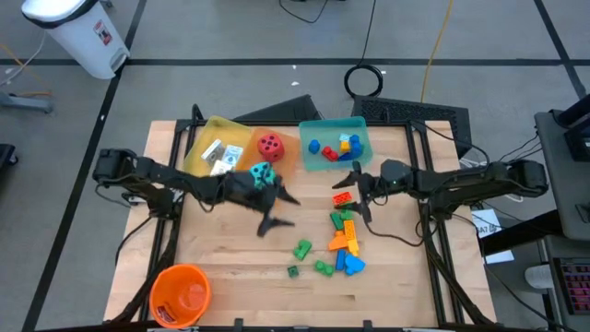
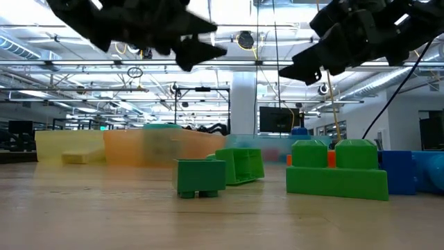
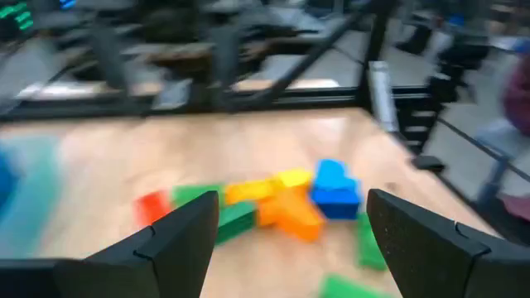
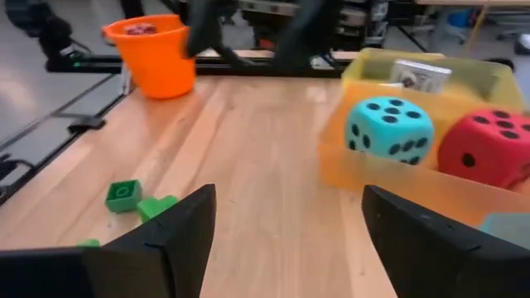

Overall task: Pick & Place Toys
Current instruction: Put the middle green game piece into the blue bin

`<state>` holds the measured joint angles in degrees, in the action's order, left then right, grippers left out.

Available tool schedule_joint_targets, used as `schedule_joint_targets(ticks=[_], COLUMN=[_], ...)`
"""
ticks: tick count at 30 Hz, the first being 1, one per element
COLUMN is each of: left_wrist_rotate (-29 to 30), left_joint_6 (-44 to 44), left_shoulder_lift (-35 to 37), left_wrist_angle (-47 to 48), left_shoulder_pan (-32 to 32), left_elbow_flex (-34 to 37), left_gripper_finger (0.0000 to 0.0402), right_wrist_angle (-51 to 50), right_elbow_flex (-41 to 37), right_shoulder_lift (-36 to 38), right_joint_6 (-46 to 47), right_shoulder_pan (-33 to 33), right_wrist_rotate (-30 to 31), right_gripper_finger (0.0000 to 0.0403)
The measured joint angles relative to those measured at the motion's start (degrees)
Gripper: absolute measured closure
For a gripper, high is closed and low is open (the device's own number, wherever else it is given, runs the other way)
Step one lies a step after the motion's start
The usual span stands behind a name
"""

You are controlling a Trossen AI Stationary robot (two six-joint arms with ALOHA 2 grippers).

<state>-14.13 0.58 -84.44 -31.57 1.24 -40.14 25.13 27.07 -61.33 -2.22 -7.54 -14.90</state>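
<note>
My left gripper (image 1: 281, 212) is open and empty above mid-table, pointing toward the pile of small bricks (image 3: 281, 203). My right gripper (image 1: 357, 194) is open and empty, next to a red brick (image 1: 342, 198) and facing the trays. The cyan die (image 4: 389, 128) and the red die (image 4: 489, 149) sit side by side in the orange tray (image 4: 373, 178). White cards (image 1: 219, 155) lie in the yellow tray (image 1: 205, 138). Several bricks (image 1: 343, 145) lie in the teal tray (image 1: 313, 164). More bricks (image 1: 346, 242) lie loose on the table, right of centre.
An orange bucket (image 1: 180, 293) stands at the table's near left corner. Green bricks (image 2: 201, 175) lie scattered toward the near edge. The three trays stand in a row along the far edge. Bare wood shows in the near left half of the table (image 1: 230, 267).
</note>
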Motion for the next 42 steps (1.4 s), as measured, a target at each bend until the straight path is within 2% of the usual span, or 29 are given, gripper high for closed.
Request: schedule_joint_targets(ticks=[4, 8, 11, 15, 18, 23, 27, 32, 35, 38, 42], left_wrist_rotate=[5.68, 15.47, 22.45, 29.16, 30.26, 30.77, 31.39, 35.02, 36.91, 37.0, 37.46], left_joint_6=[-2.15, -8.59, -13.89, -23.82, -28.8, -34.91, -38.05, -45.01, -46.23, -48.47, -55.61], left_shoulder_lift=[-3.86, -9.77, -15.25, -21.75, -25.67, -30.96, -33.56, -33.22, -31.97, -30.75, -29.16], left_wrist_angle=[4.32, 16.62, 26.35, 35.4, 39.74, 39.77, 43.37, 49.76, 52.29, 55.05, 63.22], left_shoulder_pan=[7.74, 13.9, 16.89, 18.63, 19.34, 20.63, 21.02, 21.02, 20.96, 20.8, 20.69], left_elbow_flex=[-4.67, -11.6, -16.9, -23.81, -28.41, -34.28, -37.49, -38.07, -37.94, -38.45, -41.98], left_gripper_finger=[0.0092, 0.0092, 0.0092, 0.0092, 0.0092, 0.0092, 0.0092, 0.0092, 0.0092, 0.0092, 0.0092], right_wrist_angle=[1.07, 1.24, 1.54, 1.58, 1.56, 1.14, 1.21, 1.56, 1.62, 1.54, 1.16], right_elbow_flex=[0.13, 0.07, 0.07, 0.07, 0.07, 0.07, 0.07, 0.07, 0.07, 0.07, 0.07], right_shoulder_lift=[0.52, 0.98, 1.06, 1.06, 1.04, 1.02, 1.02, 1.02, 1.02, 1.02, 1.02], right_joint_6=[0.03, 0.44, 0.55, 1.91, 3.13, 3.23, 2.51, -0.27, -1.56, -1.54, -1.52], right_shoulder_pan=[0.12, 0.19, 0.16, 0.16, 0.16, 0.99, 3.12, 6.07, 7.3, 7.94, 8.58], right_wrist_rotate=[0.24, 4.05, 7.7, 8.88, 8.86, 8.86, 8.8, 8.81, 8.81, 8.83, 8.82], right_gripper_finger=[0.0137, 0.0138, 0.0139, 0.0143, 0.0148, 0.0156, 0.0162, 0.0169, 0.0172, 0.0172, 0.0173])
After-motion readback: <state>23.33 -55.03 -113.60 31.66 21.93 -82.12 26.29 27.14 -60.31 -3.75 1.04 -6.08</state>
